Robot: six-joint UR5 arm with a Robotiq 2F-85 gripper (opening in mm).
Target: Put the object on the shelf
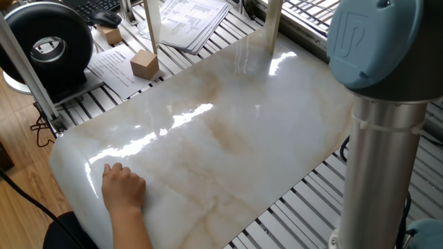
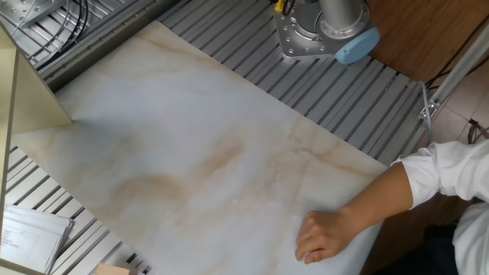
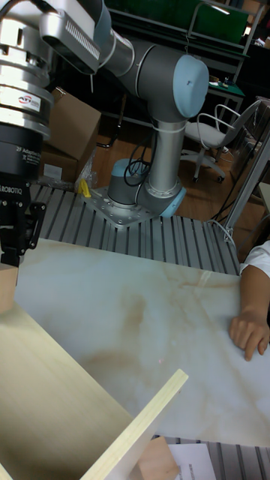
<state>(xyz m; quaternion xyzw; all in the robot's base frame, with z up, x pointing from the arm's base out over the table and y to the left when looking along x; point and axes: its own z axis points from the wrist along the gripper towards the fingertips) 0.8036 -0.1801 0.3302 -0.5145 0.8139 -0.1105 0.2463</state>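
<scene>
This is a robot lab or a workshop. A grey robot arm (image 3: 161, 82) with light-blue caps is bolted to a table of ribbed aluminium rails (image 2: 367, 99), and a marble-look sheet (image 2: 199, 153) covers the middle of it. Around the table there are a keyboard (image 1: 93, 7), printed papers (image 1: 190, 17), a black round device (image 1: 48, 41) and cables. Behind the arm stand cardboard boxes (image 3: 71, 127), an office chair (image 3: 214, 135) and green shelving (image 3: 187, 22). The floor is wood.
</scene>
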